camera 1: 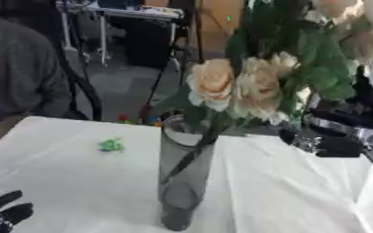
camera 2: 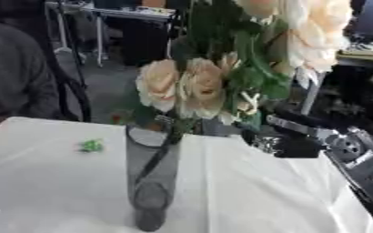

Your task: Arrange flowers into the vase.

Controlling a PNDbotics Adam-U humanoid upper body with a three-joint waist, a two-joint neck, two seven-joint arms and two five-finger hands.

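Status: partly done. A tall grey translucent vase (camera 1: 186, 177) stands upright on the white-covered desk (camera 1: 70, 182), near the middle and toward the near edge. Cream roses (camera 1: 237, 86) with green leaves already sit in it, stems running down inside the glass, blooms leaning right over the rim.

Right hand (camera 1: 333, 141) comes in from the right, level with the vase mouth and just beside the foliage. Most of it is in view — but whether its fingers are curled round a stem or released, I cannot tell. A further cluster of pale blooms (camera 2: 317, 22) shows at upper right above that arm; it is part of the bouquet already in the vase.

Left hand (camera 1: 5, 214) hovers idle at the near left corner, fingers relaxed and upward, holding nothing.

Other items: a small green object (camera 1: 110, 145) lies on the desk left of the vase, well apart.

Obstruction: the seated roses crowd the vase mouth, so a new stem may snag on leaves — the tall vase could tip.
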